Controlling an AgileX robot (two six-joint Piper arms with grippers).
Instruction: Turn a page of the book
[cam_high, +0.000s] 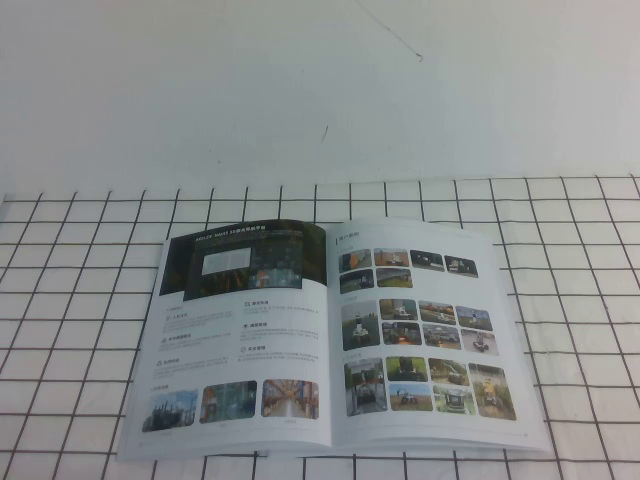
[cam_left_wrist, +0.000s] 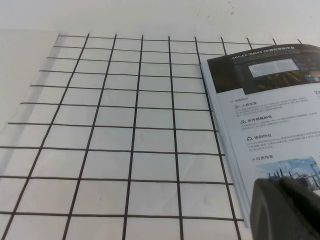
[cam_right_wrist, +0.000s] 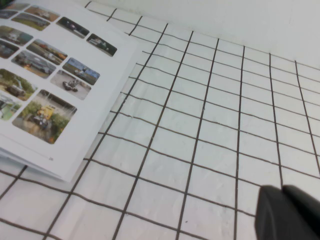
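Observation:
The book (cam_high: 330, 345) lies open and flat on the grid-lined table cover. Its right-hand leaf is the page (cam_high: 425, 330), with rows of small colour photos. The left-hand leaf (cam_high: 240, 330) has a dark banner and text columns. Neither gripper shows in the high view. My left gripper (cam_left_wrist: 287, 210) is shut and empty, hovering short of the near edge of the banner leaf (cam_left_wrist: 270, 115). My right gripper (cam_right_wrist: 289, 216) is shut and empty above the bare cover, off to the right of the page (cam_right_wrist: 55, 85) and apart from it.
The white cover with black grid lines (cam_high: 80, 300) spans the table around the book. A plain white wall (cam_high: 320, 90) stands behind it. Stacked page edges (cam_right_wrist: 30, 165) show under the page's near corner.

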